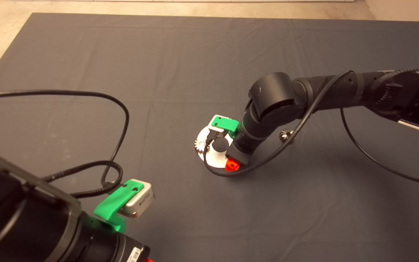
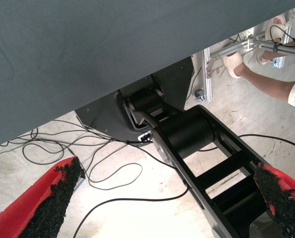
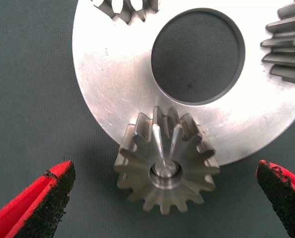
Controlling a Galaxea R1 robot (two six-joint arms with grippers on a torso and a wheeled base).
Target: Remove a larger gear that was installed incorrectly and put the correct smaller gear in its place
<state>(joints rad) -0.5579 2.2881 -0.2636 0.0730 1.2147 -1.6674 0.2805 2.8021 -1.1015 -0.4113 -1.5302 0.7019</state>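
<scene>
Meanwhile my left end effector [image 2: 162, 198] idles open off the surface's [image 1: 86, 54] edge. My right end effector [image 3: 162, 198] hovers open, the larger gear [image 3: 166, 161] centred between its fingers on the plate's [image 3: 112, 74] pin; closing and lifting come next, I judge. Head view hides that gear, yet shows the smaller gear [image 1: 286, 135] lying beside the arm.

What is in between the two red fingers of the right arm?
In the right wrist view, the larger gear sits between the open right gripper's fingers, on a pin at the round metal plate's edge. Neither finger touches it.
</scene>
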